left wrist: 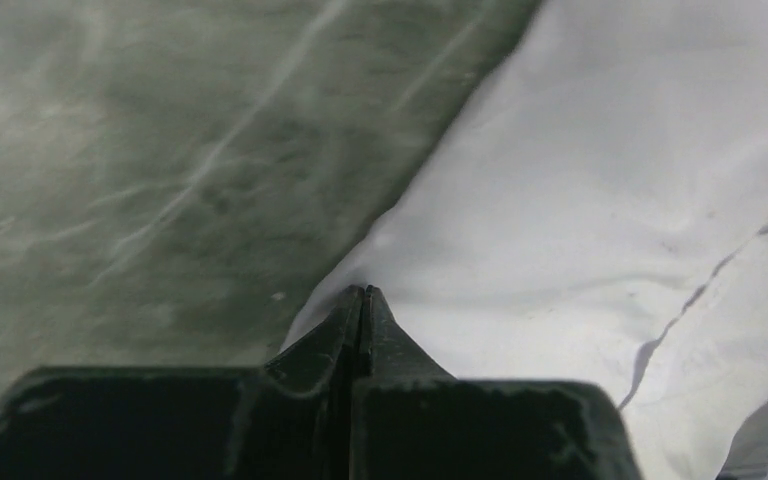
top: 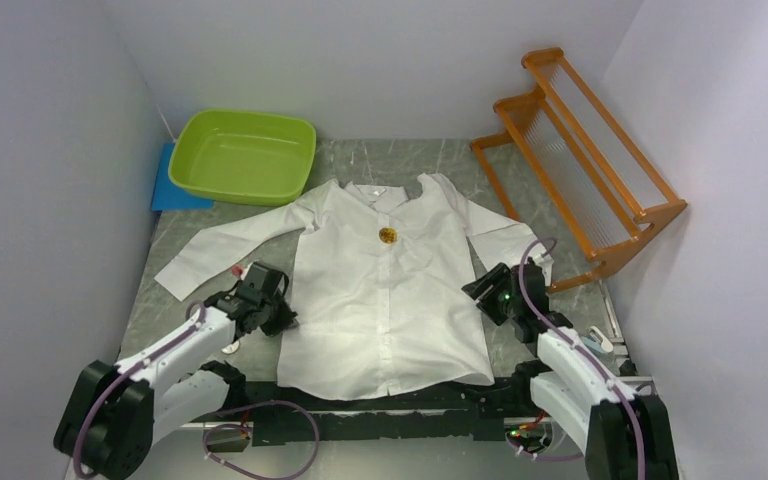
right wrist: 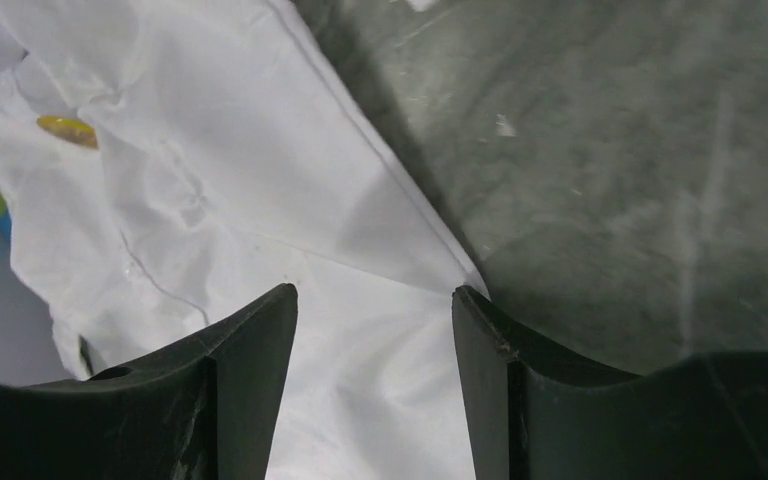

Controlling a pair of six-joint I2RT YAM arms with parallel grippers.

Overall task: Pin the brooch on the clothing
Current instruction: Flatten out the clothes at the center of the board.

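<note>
**Fig.** Bench [top: 440,155] with the shirt [top: 380,310] laid flat on it, front up, collar away from the arms. The left end effector [left wrist: 363,298] is shown pressed together, its tips at the shirt's left side edge; whether cloth is caught between the fingers cannot be told. The right end effector [right wrist: 372,295] is held spread over the opposite side edge, near the sleeve, with nothing pinched. The brooch [top: 387,236] is seen on the chest just below the collar, well apart from both end effectors; whether it is fastened or only resting there cannot be told.

Likely failures, as judged from this arrangement:
- If cloth is caught on the left and a pull is applied, the thin fabric is likely to be dragged and creased, and a loose brooch could be shifted or tipped off the chest.
- If nothing is caught, the edge will be left behind and no tension gained.
- If the right side is closed too low, the bench may be struck or both fabric layers gathered, so that front and back could be pinned together.
- If the two edges are pulled unevenly, the shirt may be skewed and the brooch carried off its spot
</note>
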